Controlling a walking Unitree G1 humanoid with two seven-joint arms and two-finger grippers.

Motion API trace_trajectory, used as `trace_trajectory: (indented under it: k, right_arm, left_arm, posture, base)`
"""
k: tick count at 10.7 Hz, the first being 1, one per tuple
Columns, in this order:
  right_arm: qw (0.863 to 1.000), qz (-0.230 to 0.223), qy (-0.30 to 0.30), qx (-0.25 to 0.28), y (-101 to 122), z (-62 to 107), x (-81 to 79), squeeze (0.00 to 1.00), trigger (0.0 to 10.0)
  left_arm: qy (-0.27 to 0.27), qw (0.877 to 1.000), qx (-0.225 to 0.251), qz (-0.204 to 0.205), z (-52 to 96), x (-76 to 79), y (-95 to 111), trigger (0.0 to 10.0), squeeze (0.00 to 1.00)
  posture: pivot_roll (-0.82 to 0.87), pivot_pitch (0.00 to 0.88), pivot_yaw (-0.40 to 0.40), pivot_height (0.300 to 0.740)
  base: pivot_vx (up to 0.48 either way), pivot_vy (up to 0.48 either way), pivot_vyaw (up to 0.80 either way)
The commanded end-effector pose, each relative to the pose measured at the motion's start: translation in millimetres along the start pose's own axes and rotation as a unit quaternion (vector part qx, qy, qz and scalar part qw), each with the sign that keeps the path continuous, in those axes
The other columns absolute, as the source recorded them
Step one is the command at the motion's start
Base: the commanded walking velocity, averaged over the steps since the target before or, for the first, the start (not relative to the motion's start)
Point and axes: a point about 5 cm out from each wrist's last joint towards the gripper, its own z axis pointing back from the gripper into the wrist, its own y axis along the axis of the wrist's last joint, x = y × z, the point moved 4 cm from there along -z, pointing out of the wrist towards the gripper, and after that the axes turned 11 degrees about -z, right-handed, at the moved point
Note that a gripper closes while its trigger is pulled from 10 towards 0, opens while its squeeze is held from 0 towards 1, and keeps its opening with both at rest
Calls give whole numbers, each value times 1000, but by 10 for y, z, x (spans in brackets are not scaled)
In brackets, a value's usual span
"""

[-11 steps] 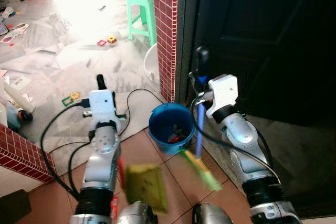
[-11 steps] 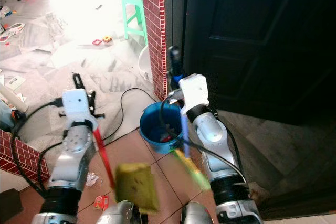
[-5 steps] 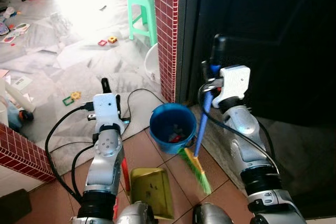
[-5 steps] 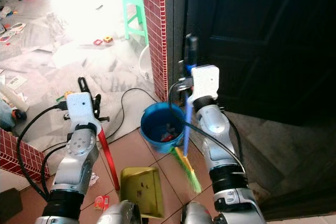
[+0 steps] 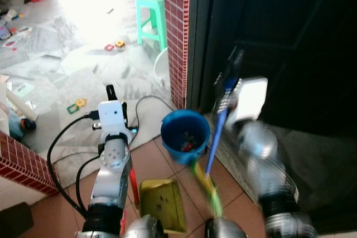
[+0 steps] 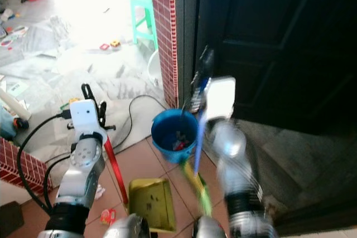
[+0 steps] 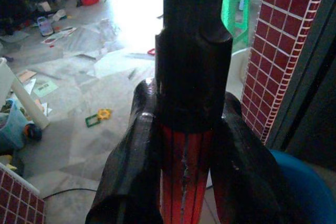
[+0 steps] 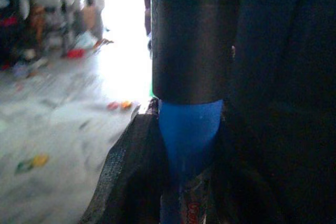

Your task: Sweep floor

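Observation:
My left gripper (image 5: pixel 112 94) is shut on the black-capped red handle (image 7: pixel 185 166) of a yellow dustpan (image 5: pixel 163 204), which rests on the terracotta tiles near my feet. At the dark doorway my right gripper (image 5: pixel 230 79), blurred by motion, is shut on the blue handle (image 8: pixel 188 129) of a broom. The broom's handle (image 5: pixel 215 140) slants down to green and yellow bristles (image 5: pixel 207 190) just right of the dustpan. A blue bucket (image 5: pixel 185 133) with bits of litter inside stands between the two arms.
A red-tiled pillar (image 5: pixel 177 37) and a dark door (image 5: pixel 290 37) rise behind the bucket. A green stool (image 5: pixel 152 12), scattered toys (image 5: pixel 114 45) and a black cable (image 5: pixel 148 100) lie on the grey floor beyond. A low red-tiled wall (image 5: pixel 22 163) stands at left. A red wrapper (image 6: pixel 106 214) lies by the dustpan.
The dustpan, lifted and blurred a second ago, now lies flat on the tiles. My right arm is in motion, and the broom's bristles have swung closer to the dustpan.

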Motion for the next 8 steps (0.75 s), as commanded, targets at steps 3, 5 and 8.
trace_trajectory:
  k: [3,5,8]
  right_arm:
    - [1000,-7,4,0,21,29,-74,0,10000]
    - [1000,9,13,-2,26,20,-67,0,10000]
    - [1000,-2,5,0,42,-6,-54,0,10000]
  left_arm:
    - [-9,1000,-6,0,25,44,-53,10000,0]
    - [-14,1000,-1,-1,1,78,-11,10000,0]
    - [-16,1000,9,9,-13,120,86,10000,0]
  posture:
    - [-121,0,79,740]
    - [-121,0,79,740]
    - [-118,0,75,740]
  base:
    - [0,0,0]
    - [0,0,400]
    - [0,0,267]
